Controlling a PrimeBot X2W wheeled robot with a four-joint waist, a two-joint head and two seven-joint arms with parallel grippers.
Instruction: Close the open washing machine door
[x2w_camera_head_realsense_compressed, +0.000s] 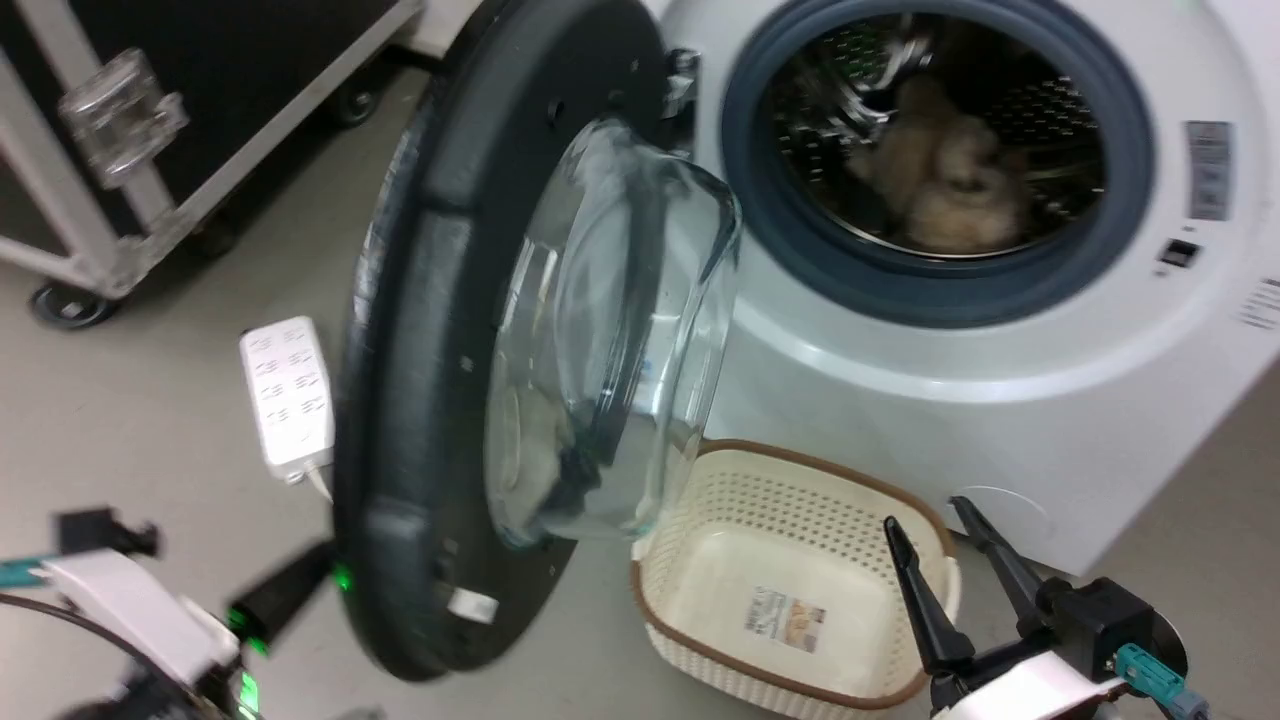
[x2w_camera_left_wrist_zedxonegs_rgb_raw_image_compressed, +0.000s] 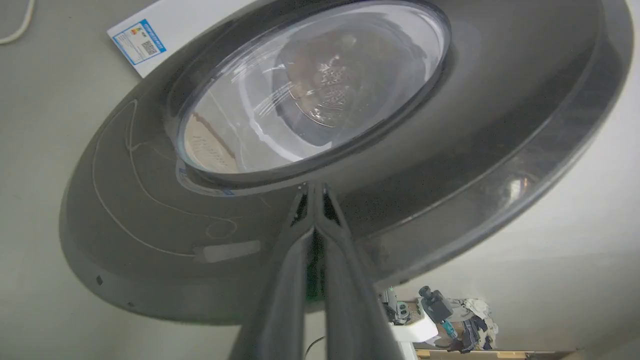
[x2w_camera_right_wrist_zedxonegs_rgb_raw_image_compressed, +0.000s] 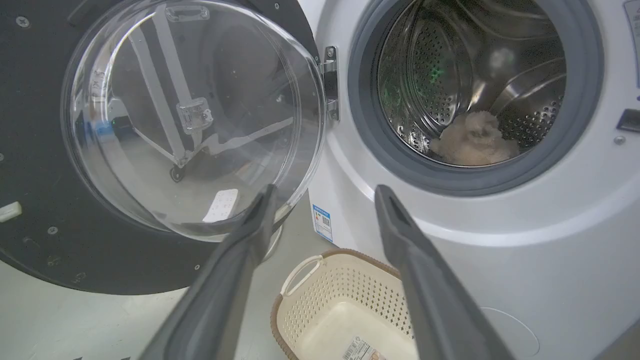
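Grey floor (x2w_camera_head_realsense_compressed: 150, 420); washing machine (x2w_camera_head_realsense_compressed: 900, 380) label (x2w_camera_right_wrist_zedxonegs_rgb_raw_image_compressed: 322, 222) unreadable, door (x2w_camera_head_realsense_compressed: 420, 350) open; left jaws together, right jaws apart.

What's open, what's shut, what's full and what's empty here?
Washing machine door: open, swung wide on its hinge.
Washing machine: drum uncovered, with a pale fluffy thing inside.
Laundry basket: upright, empty.
Left gripper: shut, tips at the door's outer face.
Right gripper: open, holding nothing.
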